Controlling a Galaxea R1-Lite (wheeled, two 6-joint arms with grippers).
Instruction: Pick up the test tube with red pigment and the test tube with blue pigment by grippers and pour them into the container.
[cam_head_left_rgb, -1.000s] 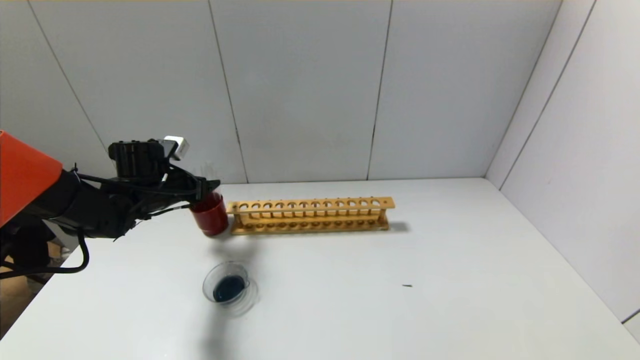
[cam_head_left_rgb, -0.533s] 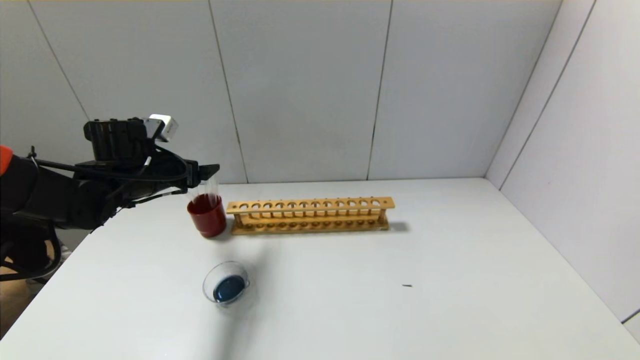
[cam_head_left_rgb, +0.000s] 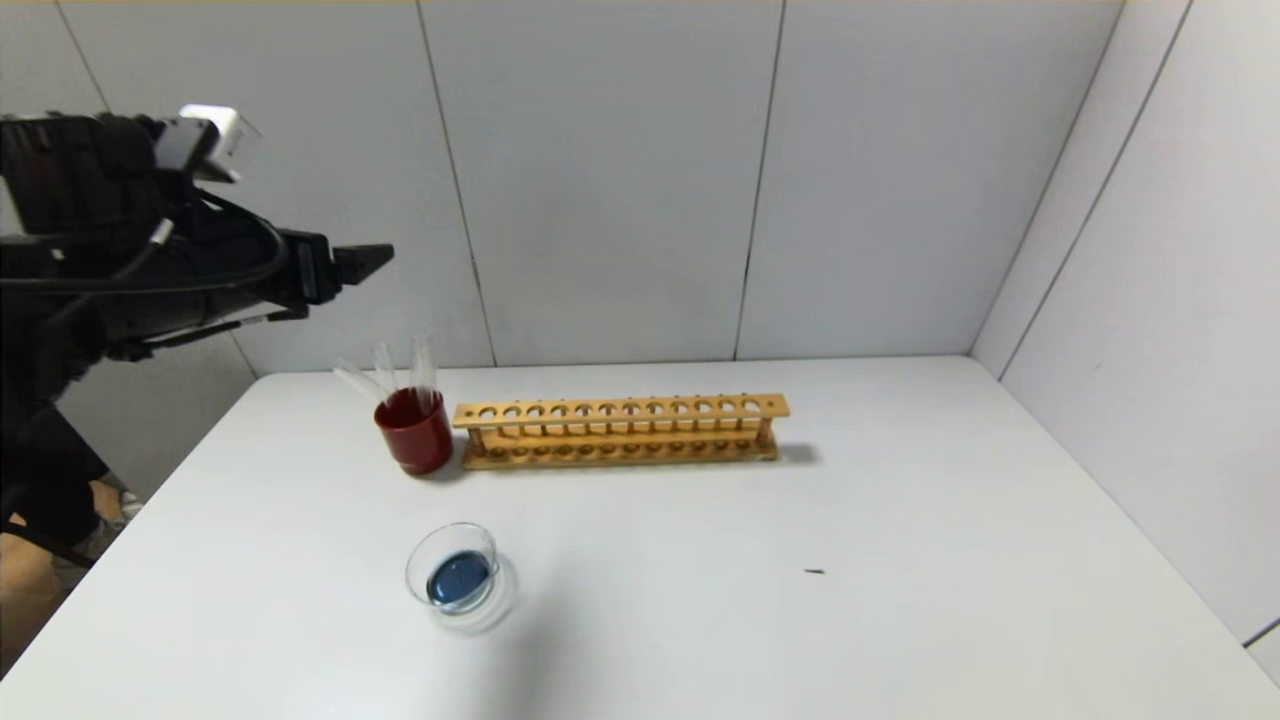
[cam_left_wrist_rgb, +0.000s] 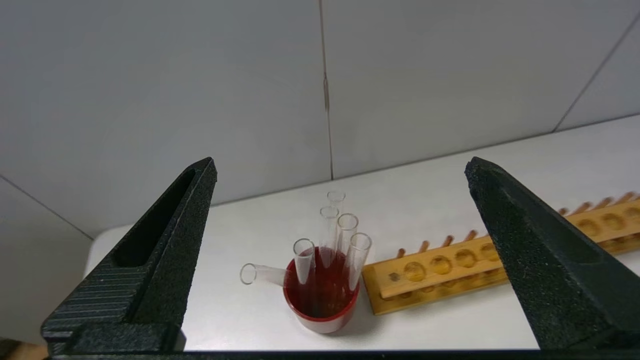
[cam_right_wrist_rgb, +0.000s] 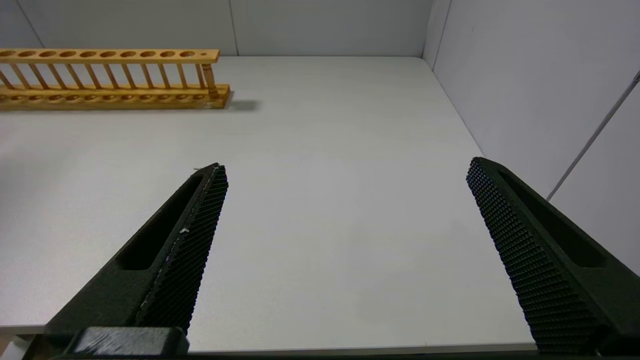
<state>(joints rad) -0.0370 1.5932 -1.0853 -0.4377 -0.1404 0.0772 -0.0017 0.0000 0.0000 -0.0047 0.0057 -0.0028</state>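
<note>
Nearest us, toward the front left of the tabletop (cam_head_left_rgb: 900, 560), we see the container (cam_head_left_rgb: 458, 577), a clear glass dish already holding dark blue liquid. Our right gripper (cam_right_wrist_rgb: 345, 260) hangs parked over the front right edge, jaws spread wide and empty. Farther back, near the far left corner, the dark red cup (cam_head_left_rgb: 415, 432) stands just beside the left end of the wooden rack (cam_head_left_rgb: 620, 430), whose holes are empty. Several clear tubes (cam_left_wrist_rgb: 330, 235) lean in the cup; we cannot make out red or blue pigment in any of them. Our left gripper (cam_left_wrist_rgb: 340, 260) is high above and left of the cup, jaws wide, holding nothing. We judge the pouring done, tubes dropped off, and the next move is simply to park the left arm clear of the glass.
</note>
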